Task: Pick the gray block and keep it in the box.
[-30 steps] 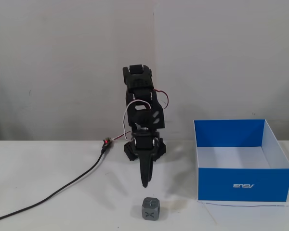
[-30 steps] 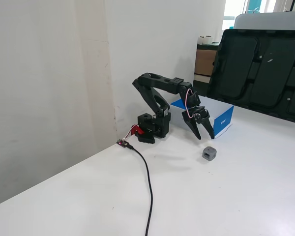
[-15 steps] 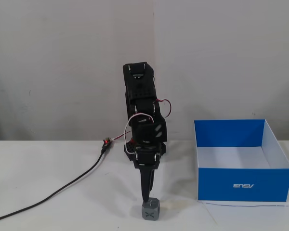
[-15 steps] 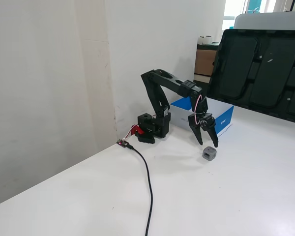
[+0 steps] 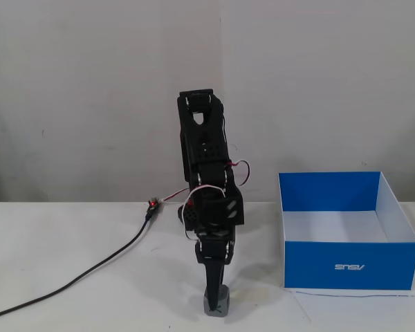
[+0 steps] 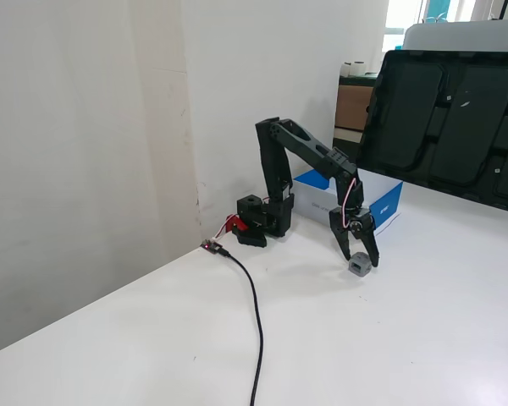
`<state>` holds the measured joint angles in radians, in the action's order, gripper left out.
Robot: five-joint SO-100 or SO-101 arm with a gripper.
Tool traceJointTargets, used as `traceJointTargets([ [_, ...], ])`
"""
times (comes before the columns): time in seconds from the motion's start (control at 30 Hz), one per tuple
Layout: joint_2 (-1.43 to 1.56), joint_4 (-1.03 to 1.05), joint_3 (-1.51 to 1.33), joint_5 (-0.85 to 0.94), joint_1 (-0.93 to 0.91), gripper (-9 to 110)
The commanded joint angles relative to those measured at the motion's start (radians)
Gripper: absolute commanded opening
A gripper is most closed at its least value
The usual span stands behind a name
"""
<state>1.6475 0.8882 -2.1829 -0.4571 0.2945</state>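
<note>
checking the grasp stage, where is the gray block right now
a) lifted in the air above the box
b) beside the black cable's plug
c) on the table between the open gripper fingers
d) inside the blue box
c: the gray block sits on the white table with the gripper lowered around it, one finger on each side, jaws not yet closed; the box holds nothing.

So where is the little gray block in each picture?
Front fixed view: gray block at bottom centre, half hidden behind the gripper, left of the box.
Side fixed view: gray block right of centre, between the gripper's fingers.
Shared landmark: the blue box.
</note>
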Motion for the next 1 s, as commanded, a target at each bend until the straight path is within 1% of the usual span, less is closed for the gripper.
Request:
traceJointTargets([
  [0.0,0.0,-0.031,0.067,-0.009,0.006,25],
  [0.47,-0.043,-0.058,0.081,0.005,-0.008,16],
  [0.67,-0.034,-0.061,0.083,0.017,-0.003,7],
  [0.77,-0.003,-0.061,0.084,0.021,-0.008,6],
  [0.83,0.037,-0.035,0.103,0.023,-0.011,6],
  [0.97,0.095,0.097,0.225,0.023,-0.003,6],
])
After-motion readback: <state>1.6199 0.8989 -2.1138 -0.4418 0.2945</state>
